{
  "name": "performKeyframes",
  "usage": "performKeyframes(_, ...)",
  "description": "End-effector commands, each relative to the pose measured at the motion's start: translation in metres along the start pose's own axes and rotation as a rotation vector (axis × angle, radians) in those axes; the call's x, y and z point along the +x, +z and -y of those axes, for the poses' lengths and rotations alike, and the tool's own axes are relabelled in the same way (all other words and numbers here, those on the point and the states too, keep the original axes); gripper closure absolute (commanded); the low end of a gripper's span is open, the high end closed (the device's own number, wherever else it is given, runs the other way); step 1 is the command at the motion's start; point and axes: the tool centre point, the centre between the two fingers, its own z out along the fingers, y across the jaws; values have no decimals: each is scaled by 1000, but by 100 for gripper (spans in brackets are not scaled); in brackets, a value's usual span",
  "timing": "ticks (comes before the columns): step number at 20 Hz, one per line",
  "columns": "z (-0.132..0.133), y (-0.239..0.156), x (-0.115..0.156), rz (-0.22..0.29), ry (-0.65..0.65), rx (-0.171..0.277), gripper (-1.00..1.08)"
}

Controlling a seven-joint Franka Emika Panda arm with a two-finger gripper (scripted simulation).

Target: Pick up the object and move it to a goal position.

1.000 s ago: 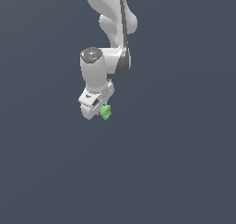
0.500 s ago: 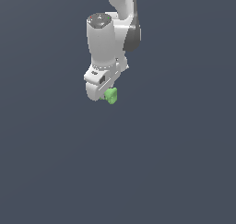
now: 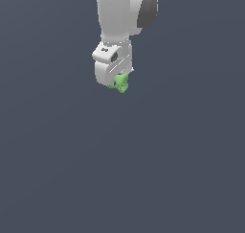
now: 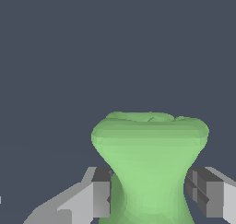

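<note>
Wrist view, closest in: gripper (image 4: 150,195) clamped on the green object (image 4: 150,163) at its pinched waist, dark finger pads (image 4: 102,193) pressed to either side, flared end beyond the fingertips. Exterior view, farther off: same object (image 3: 120,83) at the tip of the white gripper (image 3: 117,81), under the Panda arm (image 3: 122,16), against a plain slate-grey backdrop (image 3: 182,155).

The scene is seen from off the arm by the exterior view, at a distance, with the gripper (image 3: 116,78) shown small and high in frame. The wrist view is taken close, along the fingers (image 4: 101,192). The green object (image 3: 121,83) (image 4: 150,163) is shared by both.
</note>
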Motion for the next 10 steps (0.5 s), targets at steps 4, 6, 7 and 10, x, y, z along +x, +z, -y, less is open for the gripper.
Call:
performKeyframes(4,12,-25,4,0,0,1,108)
performKeyframes(6,14,-30,5,0,0,1,108)
performKeyframes(7,14,-31,5,0,1,1,108)
performKeyframes(10,15,-34,5,0,1,1,108)
